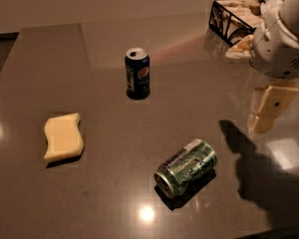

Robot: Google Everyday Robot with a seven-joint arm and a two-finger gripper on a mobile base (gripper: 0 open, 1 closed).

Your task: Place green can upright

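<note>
Near the desk's (pixel 199 88) front edge, the green aluminium soda can (pixel 186 167) lies toppled, awaiting righting; the gripper (pixel 262 120) hovers by the right edge, its jaws open.

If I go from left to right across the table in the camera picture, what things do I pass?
Pale yellow wavy sponge → dark blue Pepsi can, standing upright → green aluminium can, lying on its side → the robot's gripper, hanging at the far right.

Upright Pepsi can (pixel 137 73), yellow sponge (pixel 63 136) at left, wire basket (pixel 222 20) far right
</note>
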